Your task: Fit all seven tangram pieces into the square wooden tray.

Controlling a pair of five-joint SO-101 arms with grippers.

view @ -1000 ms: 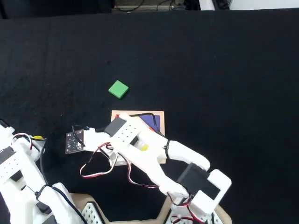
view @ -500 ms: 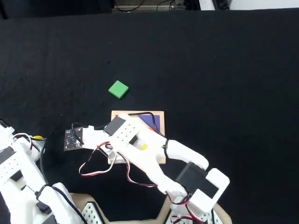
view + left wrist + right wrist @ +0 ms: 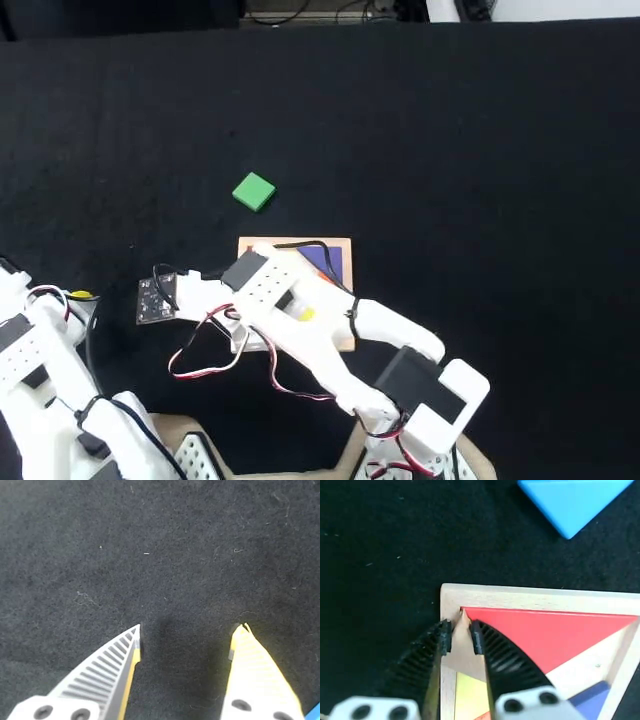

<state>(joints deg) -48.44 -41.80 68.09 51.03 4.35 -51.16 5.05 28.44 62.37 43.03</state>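
The black table cloth (image 3: 480,150) runs wide to the far edge. The wooden tray (image 3: 347,255) lies near the front, with a green square (image 3: 253,191) apart behind it. The right gripper (image 3: 460,630) is nearly clenched, empty, at the tray's corner; the left gripper (image 3: 190,627) is spread wide over the cloth.

My table (image 3: 470,150) wears a black, slightly fuzzy cloth flecked with small bits of pale lint, and three things lie straight on it. The green square (image 3: 253,191) sits flat and alone toward the far side, apart from the wooden tray (image 3: 293,242), which lies flat nearer to me with its far rim pale against the black. Through my right wrist camera I see a light blue triangle (image 3: 575,500) flat on the cloth near one corner of the tray, not touching it, with a band of bare black between them.
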